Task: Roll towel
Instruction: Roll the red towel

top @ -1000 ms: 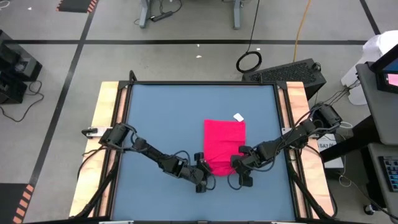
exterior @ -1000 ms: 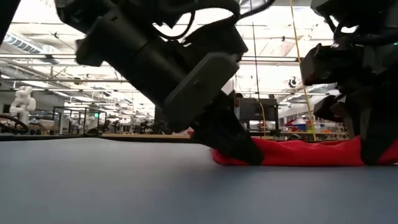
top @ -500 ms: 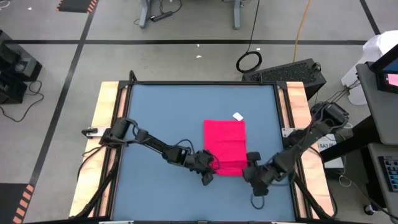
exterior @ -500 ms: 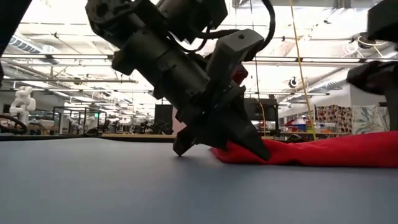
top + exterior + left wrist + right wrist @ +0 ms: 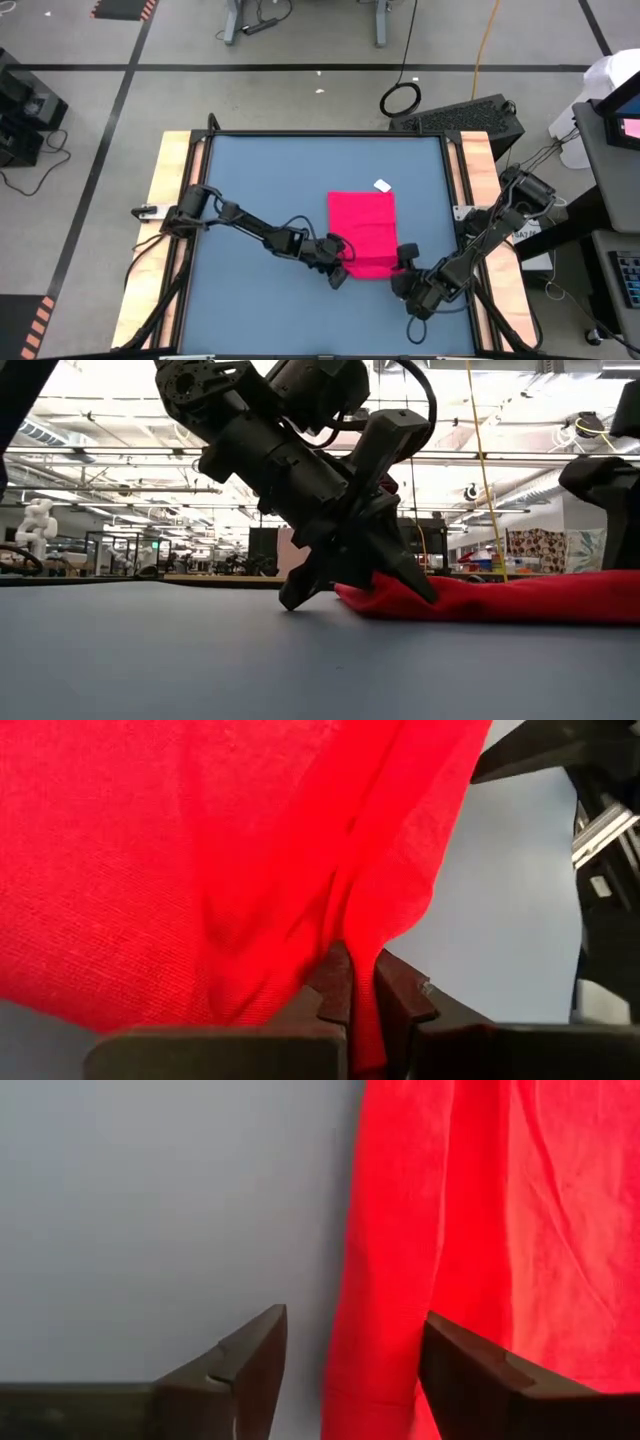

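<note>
The left gripper (image 5: 343, 275) is pinching the near left corner of the towel (image 5: 362, 234) with its two fingers (image 5: 336, 982) closed on a fold of the red cloth. In the left wrist view the cloth is bunching up between the two dark fingers and spreading away from them in creases. In the low view this gripper (image 5: 360, 585) is tilting down toward the table (image 5: 150, 650), and the towel's corner (image 5: 380, 598) is lifting slightly off the blue surface where it is held.

The right gripper (image 5: 407, 262) is sitting just beside the near right corner of the towel with its two fingers (image 5: 245, 1365) spread apart and holding nothing. In the right wrist view one finger is lying over bare table and the other over the red cloth (image 5: 470, 1230), with the towel's edge running between them.

There is one towel, lying on the table (image 5: 260, 180) a little right of the middle, about midway between the far and near sides. It is lying mostly flat, as a rectangle running from far to near, with a rumpled near edge. One small white tag (image 5: 383, 187) is showing at its far right corner.

The two dark arms are reaching in from the left and right sides of the table, meeting at the towel's near edge. Beyond the table, on the floor at the far side, one coiled black cable ring (image 5: 400, 98) is lying.
</note>
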